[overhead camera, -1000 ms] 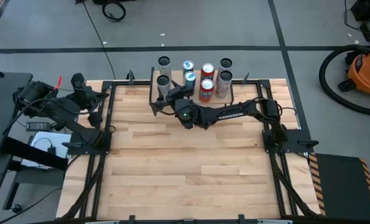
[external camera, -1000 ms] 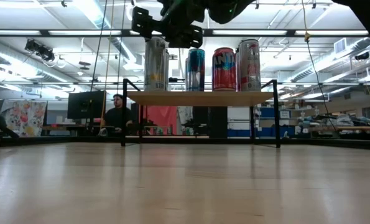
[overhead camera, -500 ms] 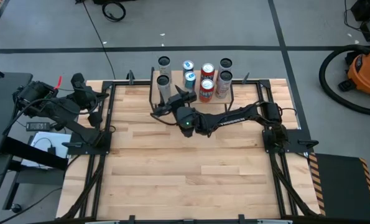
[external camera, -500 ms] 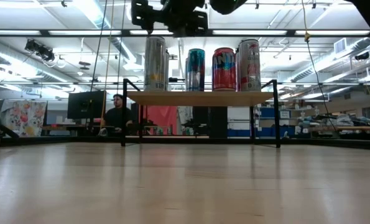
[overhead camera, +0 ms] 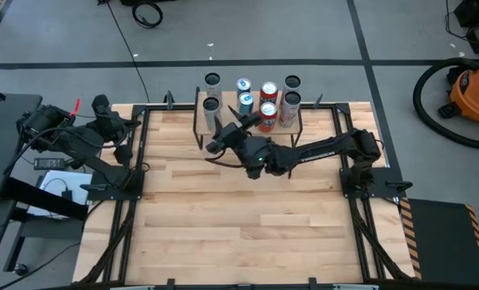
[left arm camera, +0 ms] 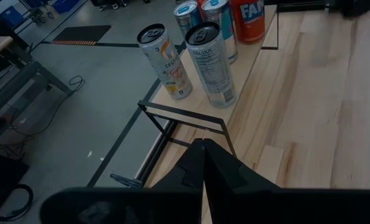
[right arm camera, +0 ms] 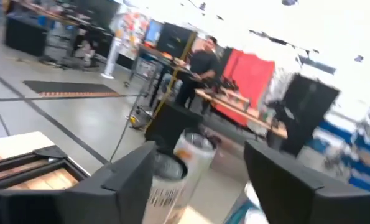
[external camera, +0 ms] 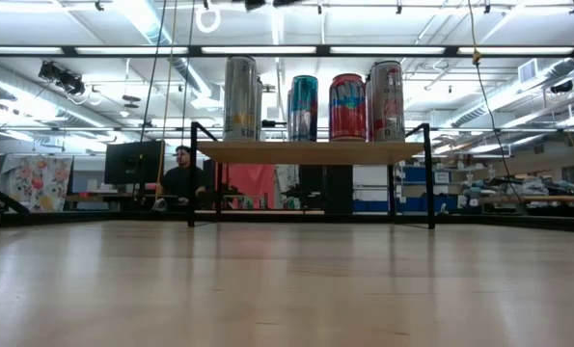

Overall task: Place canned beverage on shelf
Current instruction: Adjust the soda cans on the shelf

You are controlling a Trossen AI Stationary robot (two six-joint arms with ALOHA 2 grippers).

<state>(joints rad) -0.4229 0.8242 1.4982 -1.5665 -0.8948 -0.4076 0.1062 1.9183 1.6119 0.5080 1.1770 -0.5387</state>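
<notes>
1. Left pincer: fingers together, holding nothing. It is parked at the surface's left edge, on an arm that plays no part here.
2. Right pincer: fingers apart, nothing between them. It hangs above the shelf's front-left corner, near the cans but touching none; in the low view it sits at the picture's top edge, barely in frame. Reads as after the release stage, can already let go.
3. Shelf: small light-wood board on black legs at the far middle of the wooden surface. All the beverage cans are on it, none on the surface.
4. Cans left to right in the low view: silver can, teal can, red Fanta can, white-and-pink can. All upright, packed in two rows, probably to leave room for more.
5. Silver can sits nearest the right pincer, so likely the one just set down. Task looks done or nearly so.
6. A person sits in the room well behind.
</notes>
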